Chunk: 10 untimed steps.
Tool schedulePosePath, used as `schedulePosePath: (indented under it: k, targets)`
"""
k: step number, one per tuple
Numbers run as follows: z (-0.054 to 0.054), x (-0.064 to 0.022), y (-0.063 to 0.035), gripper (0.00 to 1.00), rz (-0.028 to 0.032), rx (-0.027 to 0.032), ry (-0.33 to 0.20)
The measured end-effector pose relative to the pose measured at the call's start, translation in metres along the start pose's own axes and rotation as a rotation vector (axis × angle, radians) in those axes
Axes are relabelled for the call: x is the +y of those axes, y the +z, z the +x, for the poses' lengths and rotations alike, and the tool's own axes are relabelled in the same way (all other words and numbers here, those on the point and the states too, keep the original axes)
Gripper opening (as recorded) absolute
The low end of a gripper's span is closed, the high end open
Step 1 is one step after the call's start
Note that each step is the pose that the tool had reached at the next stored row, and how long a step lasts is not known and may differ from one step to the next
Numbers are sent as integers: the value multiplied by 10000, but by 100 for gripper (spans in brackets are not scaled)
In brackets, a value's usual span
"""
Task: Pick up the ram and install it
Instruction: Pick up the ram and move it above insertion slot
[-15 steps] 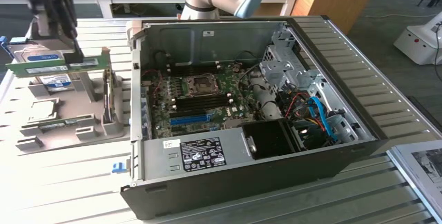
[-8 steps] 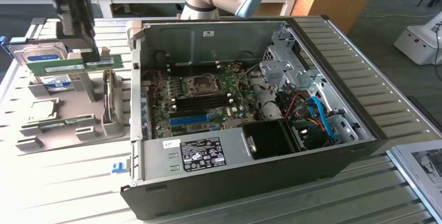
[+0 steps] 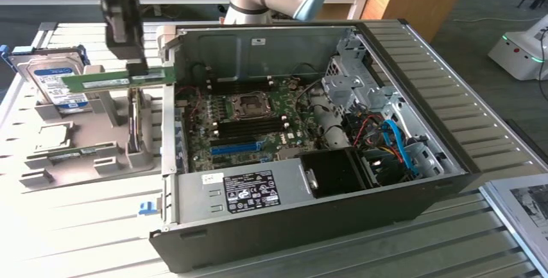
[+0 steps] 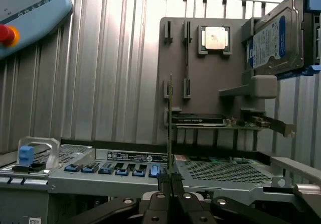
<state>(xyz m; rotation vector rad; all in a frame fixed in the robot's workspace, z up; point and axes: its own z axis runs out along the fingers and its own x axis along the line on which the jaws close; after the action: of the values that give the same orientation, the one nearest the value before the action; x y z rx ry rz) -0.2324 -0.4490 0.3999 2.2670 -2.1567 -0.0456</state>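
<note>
The end effector (image 3: 137, 66) is pinching the ram (image 3: 107, 81), its fingers closing tightly on the long upper edge of the stick. The ram is hanging level in the air above the gray holder (image 3: 86, 156), on the exterior view's left, just beside the wall of the open computer case (image 3: 342, 214). A hard drive (image 3: 56, 82) is standing in the holder behind it. The motherboard (image 3: 248, 124) is lying inside the case on the slatted table (image 3: 77, 226).
</note>
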Motion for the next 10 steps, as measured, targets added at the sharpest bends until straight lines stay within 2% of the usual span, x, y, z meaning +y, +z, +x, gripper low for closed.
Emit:
schedulePosePath:
  k: [10]
  targets:
    - [20,-400,-12,12,-1,1,-9]
